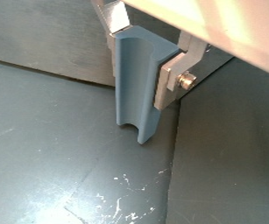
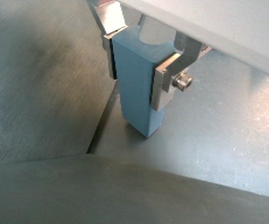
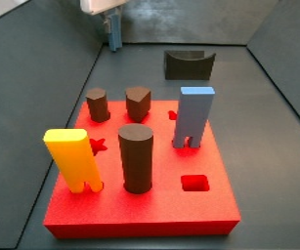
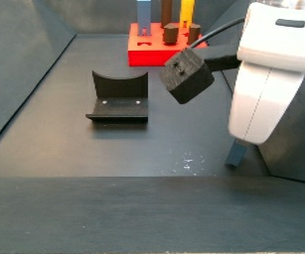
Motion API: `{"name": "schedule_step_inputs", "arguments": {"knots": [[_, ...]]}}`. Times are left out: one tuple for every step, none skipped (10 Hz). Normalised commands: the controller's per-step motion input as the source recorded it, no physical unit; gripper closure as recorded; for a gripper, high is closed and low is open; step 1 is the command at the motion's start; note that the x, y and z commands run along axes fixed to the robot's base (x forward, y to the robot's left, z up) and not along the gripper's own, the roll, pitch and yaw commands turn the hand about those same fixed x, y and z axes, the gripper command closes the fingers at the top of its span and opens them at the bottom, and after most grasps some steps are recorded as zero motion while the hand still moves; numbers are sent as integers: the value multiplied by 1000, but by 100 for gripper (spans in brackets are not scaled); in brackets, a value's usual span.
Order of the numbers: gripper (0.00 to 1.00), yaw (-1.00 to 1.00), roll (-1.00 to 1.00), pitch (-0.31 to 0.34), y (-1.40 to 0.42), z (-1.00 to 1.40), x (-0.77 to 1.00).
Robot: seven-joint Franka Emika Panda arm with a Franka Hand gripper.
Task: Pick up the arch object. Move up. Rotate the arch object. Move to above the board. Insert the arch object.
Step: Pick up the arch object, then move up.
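Note:
My gripper point(image 1: 140, 66) is shut on the arch object point(image 1: 137, 87), a slim dull grey-blue piece that hangs upright between the silver fingers point(image 1: 168, 83). Both wrist views show it, the same grip appearing again point(image 2: 137, 70) on the piece point(image 2: 138, 92). Its notched lower end is at or just above the grey floor. In a side view the gripper point(image 3: 107, 12) holds the piece point(image 3: 113, 35) in the far left corner, well away from the red board point(image 3: 179, 210). In a side view the piece point(image 4: 234, 155) shows below the white arm, with the board point(image 4: 148, 50) far behind.
A squat dark-grey block point(image 3: 188, 65) lies on the floor beside the board. On the board stand a light-blue block point(image 3: 194, 117), a yellow block point(image 3: 74, 161), a brown cylinder point(image 3: 135, 156) and two short brown pegs point(image 3: 98, 104). Grey walls rise close to the gripper.

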Motion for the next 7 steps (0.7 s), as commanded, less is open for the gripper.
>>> {"name": "schedule_step_inputs", "arguments": {"knots": [[100,0,0,0,0,0,0],[100,0,0,0,0,0,0],[100,0,0,0,0,0,0],[100,0,0,0,0,833,0],[100,15,5,-5,32,840,7],[100,6,20,27,22,696,-12],[100,0,31,39,16,606,-18]]}}
